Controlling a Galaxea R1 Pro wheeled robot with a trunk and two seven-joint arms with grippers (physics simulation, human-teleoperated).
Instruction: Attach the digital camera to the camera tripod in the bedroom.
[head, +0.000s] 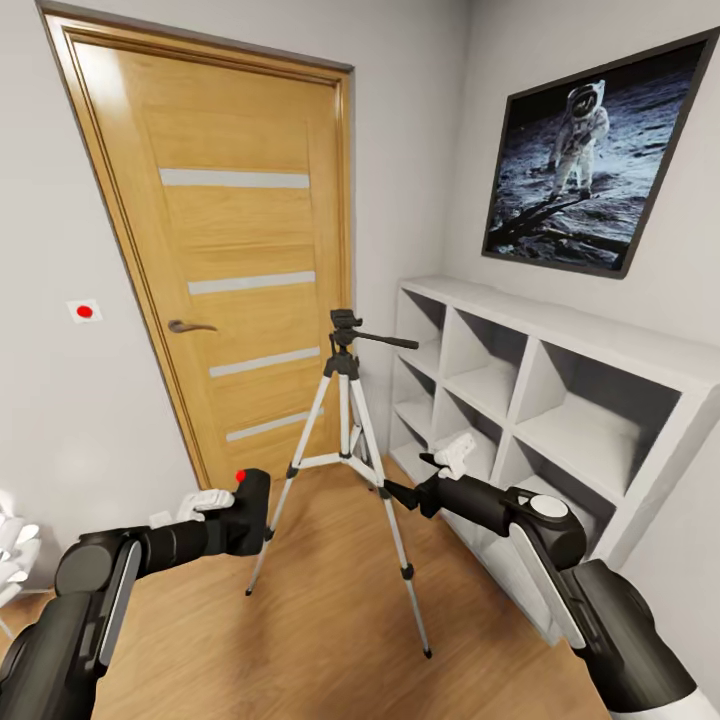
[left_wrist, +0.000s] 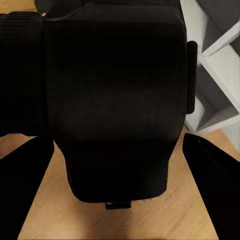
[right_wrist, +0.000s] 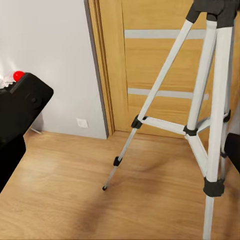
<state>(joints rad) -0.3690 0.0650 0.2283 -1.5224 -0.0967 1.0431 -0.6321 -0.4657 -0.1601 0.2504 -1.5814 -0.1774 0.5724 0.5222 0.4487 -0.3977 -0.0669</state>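
Observation:
The camera tripod (head: 345, 400) stands on the wood floor in front of the door, legs spread, its black head (head: 345, 325) bare and its pan handle pointing right. My left gripper (head: 222, 512) is shut on the digital camera (head: 250, 505), red button up, low and left of the tripod and about level with its leg brace. In the left wrist view the camera body (left_wrist: 115, 100) sits between the dark fingers (left_wrist: 210, 170). My right gripper (head: 452, 458) hovers open just right of the tripod's legs (right_wrist: 212, 125), holding nothing. The right wrist view catches the camera (right_wrist: 22, 100) at its edge.
Behind the tripod is the shut oak door (head: 240, 250). White cube shelves (head: 560, 400) line the right wall under an astronaut picture (head: 590, 150), close to my right arm. A wall plate with a red dot (head: 84, 311) is left of the door. Bare plank floor (head: 330, 640) lies in front.

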